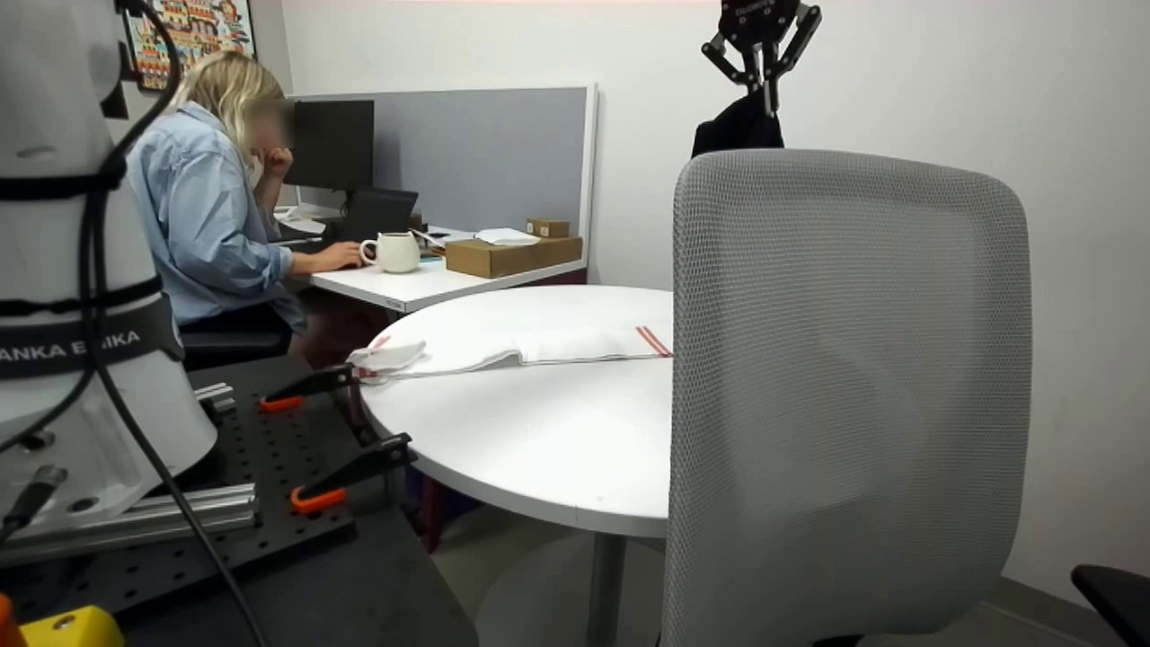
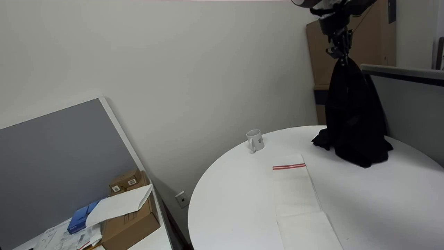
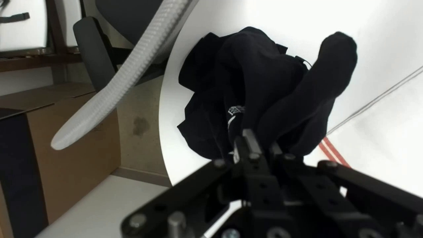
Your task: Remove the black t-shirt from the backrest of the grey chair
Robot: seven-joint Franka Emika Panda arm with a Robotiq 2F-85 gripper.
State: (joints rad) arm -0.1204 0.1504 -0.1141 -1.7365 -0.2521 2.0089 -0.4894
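The black t-shirt hangs from my gripper beside the grey chair's backrest, on the table side. In an exterior view its whole length (image 2: 357,114) shows, with the lower end bunched on the white table. In an exterior view only its top (image 1: 738,130) shows above the backrest (image 1: 853,386), which hides the rest. My gripper (image 1: 765,99) points down and is shut on the cloth, also in an exterior view (image 2: 342,61). In the wrist view, fingertips (image 3: 262,142) pinch the t-shirt (image 3: 251,66); table surface shows between it and the grey chair's backrest edge (image 3: 122,76).
The round white table (image 1: 539,449) bears a striped white towel (image 2: 295,191) and a white mug (image 2: 255,140). A person (image 1: 211,198) sits at a desk behind. Cardboard boxes (image 3: 76,148) stand near the chair. The chair's armrest (image 3: 94,49) shows below its backrest.
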